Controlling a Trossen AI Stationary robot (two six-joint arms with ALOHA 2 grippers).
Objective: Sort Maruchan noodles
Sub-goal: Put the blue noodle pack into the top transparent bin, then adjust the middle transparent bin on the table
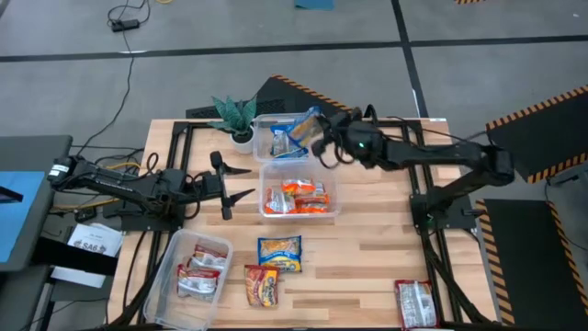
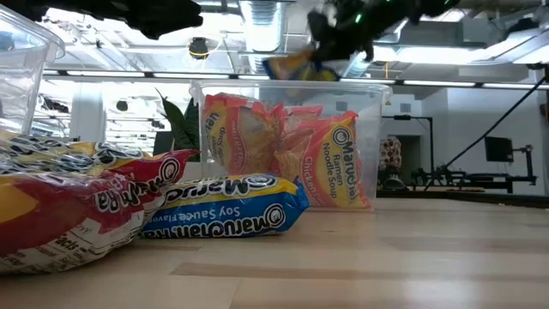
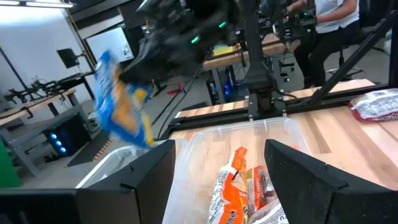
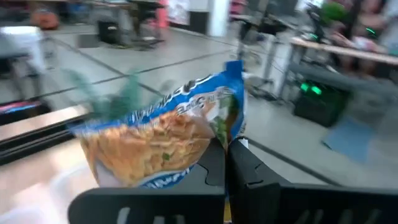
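Observation:
My right gripper (image 1: 322, 142) is shut on a blue-and-yellow Maruchan packet (image 1: 303, 127) above the far clear tub (image 1: 266, 147), which holds other blue packets. The held packet also shows in the right wrist view (image 4: 161, 137), the left wrist view (image 3: 124, 106) and the low view (image 2: 296, 64). The middle tub (image 1: 297, 175) holds orange-red packets (image 1: 299, 196). The near-left tub (image 1: 175, 276) holds red-and-silver packets (image 1: 200, 274). A blue packet (image 1: 278, 253), a red one (image 1: 262, 285) and a red-and-silver one (image 1: 415, 303) lie flat on the table. My left gripper (image 1: 225, 188) waits open, left of the middle tub. My right gripper pinches the blue-and-yellow packet between its two fingers at one edge (image 4: 231, 127). The fingers reach in from the table's right side. The packet is lifted clear above the far tub and stands out sideways from the fingertips.
A small potted plant (image 1: 237, 115) stands at the far-left corner of the table, beside the far tub. Black frame rails (image 1: 432, 239) run along both sides of the table. Bare wood (image 1: 386, 257) lies right of the loose packets. A person (image 3: 336, 15) is at a bench beyond the table.

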